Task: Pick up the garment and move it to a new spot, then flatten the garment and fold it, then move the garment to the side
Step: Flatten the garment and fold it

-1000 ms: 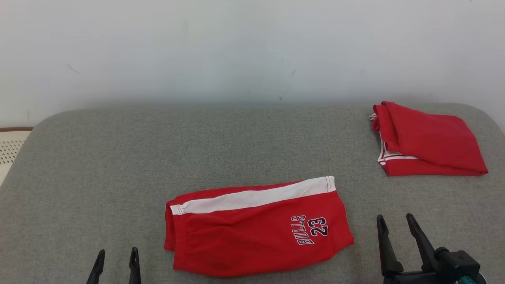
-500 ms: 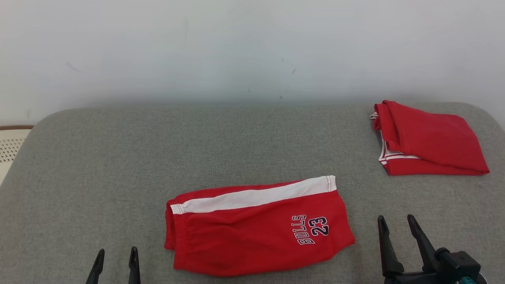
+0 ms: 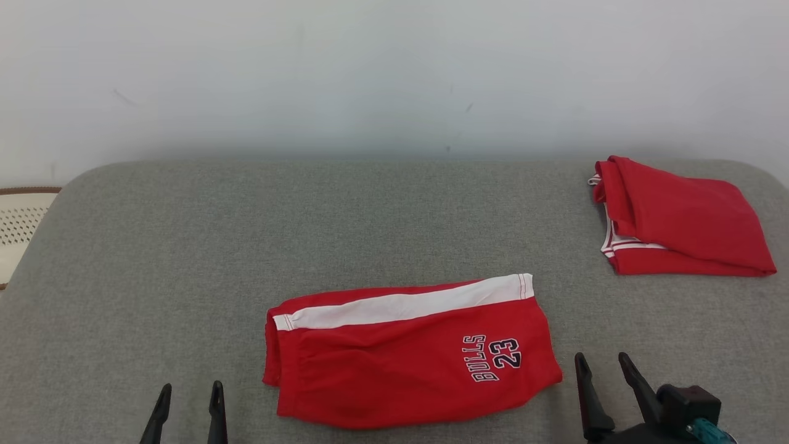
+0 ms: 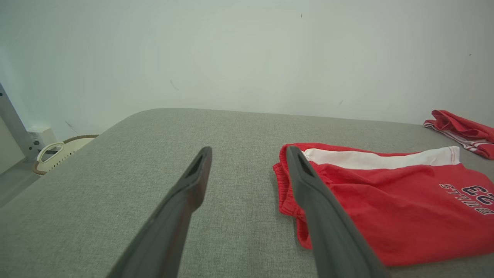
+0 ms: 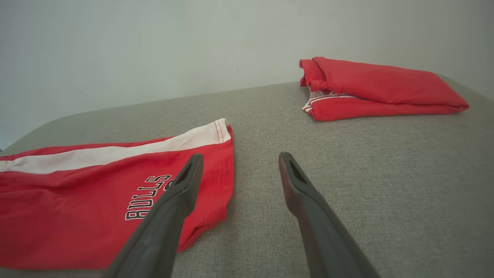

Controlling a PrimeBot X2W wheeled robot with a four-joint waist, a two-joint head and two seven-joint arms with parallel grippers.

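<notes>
The garment, a pair of red shorts [image 3: 407, 364] with a white side stripe and "BULLS 23" lettering, lies folded flat on the grey padded surface [image 3: 370, 222] near its front middle. My left gripper [image 3: 191, 387] stands open just left of the waistband, touching nothing. In the left wrist view my left gripper [image 4: 249, 150] has its right finger in front of the waistband of the shorts [image 4: 386, 208]. My right gripper [image 3: 601, 357] is open just right of the leg hem. In the right wrist view my right gripper [image 5: 240, 156] has its left finger in front of the shorts [image 5: 77, 204], near the hem.
A second red garment [image 3: 684, 216] with white trim lies folded at the back right corner; it is the red garment [image 5: 378, 87] ahead in the right wrist view. A pale perforated basket [image 3: 21, 222] stands off the surface's left edge. A white wall rises behind.
The head camera has shifted a little, sliding the scene rightward. My right gripper has moved down and slightly left. The shorts and left gripper have not moved.
</notes>
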